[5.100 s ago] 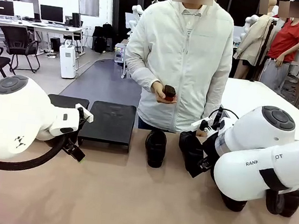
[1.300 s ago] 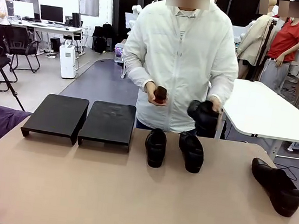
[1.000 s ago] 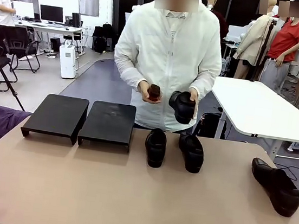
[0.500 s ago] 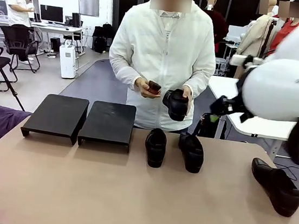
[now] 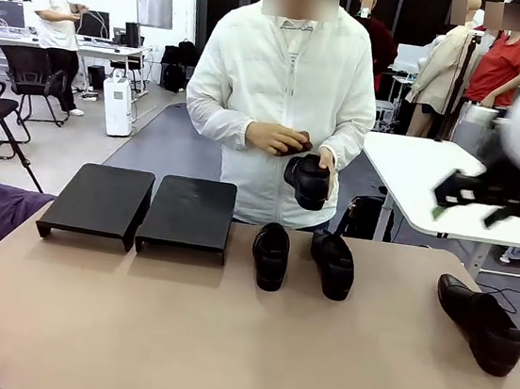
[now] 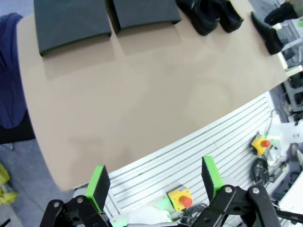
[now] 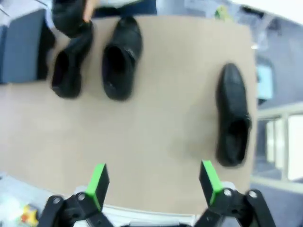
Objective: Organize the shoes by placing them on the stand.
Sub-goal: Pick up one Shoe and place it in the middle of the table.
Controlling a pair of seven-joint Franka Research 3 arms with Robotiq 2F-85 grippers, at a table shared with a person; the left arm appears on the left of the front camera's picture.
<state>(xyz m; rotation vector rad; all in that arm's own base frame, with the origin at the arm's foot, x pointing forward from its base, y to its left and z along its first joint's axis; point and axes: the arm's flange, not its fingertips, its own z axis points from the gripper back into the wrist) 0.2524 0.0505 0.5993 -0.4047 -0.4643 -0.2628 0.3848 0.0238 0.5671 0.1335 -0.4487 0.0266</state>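
Rightward of its earlier spot, the right gripper (image 7: pixel 151 184) hangs spread and empty, as does the left gripper (image 6: pixel 152 182), and the stand (image 5: pixel 187 209) lies bare, with two shoes (image 5: pixel 270 255) just right of it, a third shoe (image 5: pixel 479 323) farther right and a fourth shoe (image 5: pixel 307 179) in the person's hand (image 5: pixel 327 165).

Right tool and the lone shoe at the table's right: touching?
Apart. Right wrist view: the open right tool hangs high, bare tabletop between it and the lone shoe.
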